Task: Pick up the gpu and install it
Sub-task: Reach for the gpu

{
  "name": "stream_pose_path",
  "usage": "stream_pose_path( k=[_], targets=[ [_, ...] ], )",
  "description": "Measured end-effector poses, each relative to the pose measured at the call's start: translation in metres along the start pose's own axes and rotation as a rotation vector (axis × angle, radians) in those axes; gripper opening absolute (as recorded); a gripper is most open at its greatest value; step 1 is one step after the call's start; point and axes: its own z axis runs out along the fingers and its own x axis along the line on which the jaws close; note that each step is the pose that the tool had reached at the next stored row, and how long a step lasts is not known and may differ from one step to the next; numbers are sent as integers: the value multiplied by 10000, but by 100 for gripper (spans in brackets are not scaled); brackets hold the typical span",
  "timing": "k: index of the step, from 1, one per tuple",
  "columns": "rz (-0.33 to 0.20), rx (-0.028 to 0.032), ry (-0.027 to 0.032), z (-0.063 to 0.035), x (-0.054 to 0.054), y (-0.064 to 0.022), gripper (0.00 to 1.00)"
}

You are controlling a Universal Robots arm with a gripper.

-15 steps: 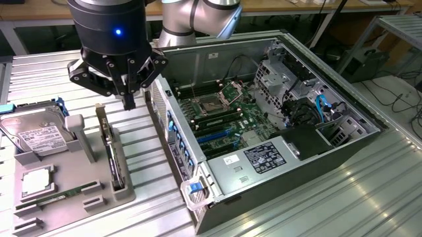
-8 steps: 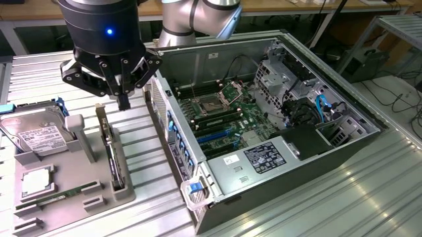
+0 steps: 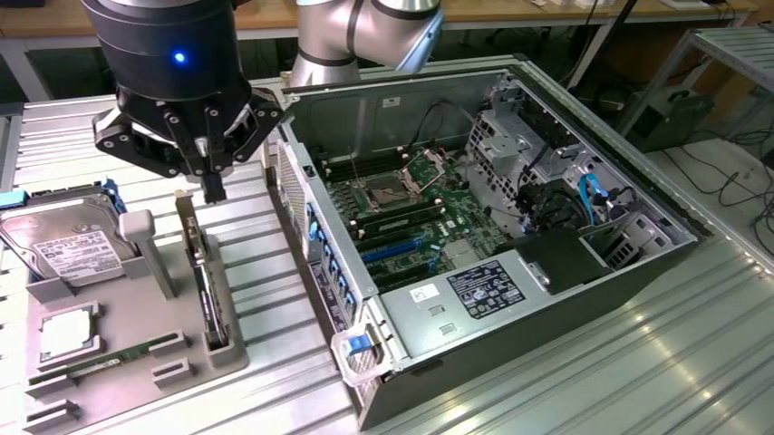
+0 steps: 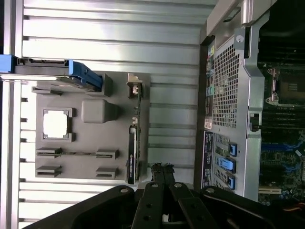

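The gpu (image 3: 203, 272) is a thin dark card standing on its edge in a slot at the side of the grey holder tray (image 3: 169, 362) nearest the computer case. Its pale bracket end points away from the tray's near edge. My gripper (image 3: 213, 188) hangs above the space between the card and the computer case with its black fingers pressed together, shut and holding nothing. From the wrist, the gpu (image 4: 133, 148) runs along the tray's (image 4: 90, 143) edge, with the shut fingertips (image 4: 162, 168) beside its lower end.
An open computer case (image 3: 508, 299) lies on the exterior view's right, its motherboard (image 3: 400, 208) exposed. On the tray sit a hard drive (image 3: 67, 245), a square processor (image 3: 67, 331) and a green memory stick (image 3: 109, 360). The table is ribbed metal (image 3: 629, 381).
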Motion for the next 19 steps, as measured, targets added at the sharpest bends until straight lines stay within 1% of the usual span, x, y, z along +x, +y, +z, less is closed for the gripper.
stream_pose_path(
  k=[4, 6, 13, 19],
  targets=[
    [0, 0, 0, 0, 64, 5, 11],
    [0, 1, 0, 0, 118, 7, 11],
    [0, 0, 0, -2, 250, 13, 11],
    [1, 1, 1, -4, 322, 16, 11]
  ],
)
